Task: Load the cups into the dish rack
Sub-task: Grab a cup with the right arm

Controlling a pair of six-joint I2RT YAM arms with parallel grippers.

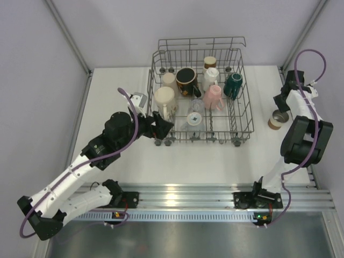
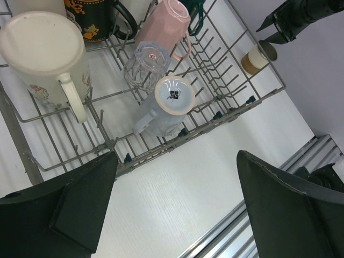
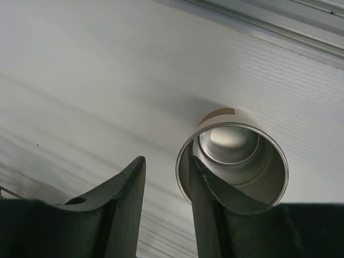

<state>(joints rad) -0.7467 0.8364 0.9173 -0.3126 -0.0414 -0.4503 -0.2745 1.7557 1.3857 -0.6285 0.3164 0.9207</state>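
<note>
Top cam first: the dish rack [image 1: 248, 107] sits far-centre on the table [image 1: 188, 166], and most of the cups are in it, including a cream mug [image 1: 165, 99], black mug [image 1: 186, 79], pink cup [image 1: 213, 97] and dark green cup [image 1: 233, 85]. One steel cup [image 1: 277, 119] stands out on the table, right of the rack, with the right gripper [image 1: 279, 107] directly over it. The left gripper [image 1: 163, 126] hangs at the rack's near left corner. Left wrist cam: its fingers are spread wide with nothing between them, looking down at the rack's near rail. The cream mug is upside down in there, plus a clear glass [image 2: 145, 67] and the pink cup. Right wrist cam: the steel cup is upright, with one finger dipped inside its mouth. The other finger is outside the wall with a sliver of table showing in between, so it isn't pinching.
</note>
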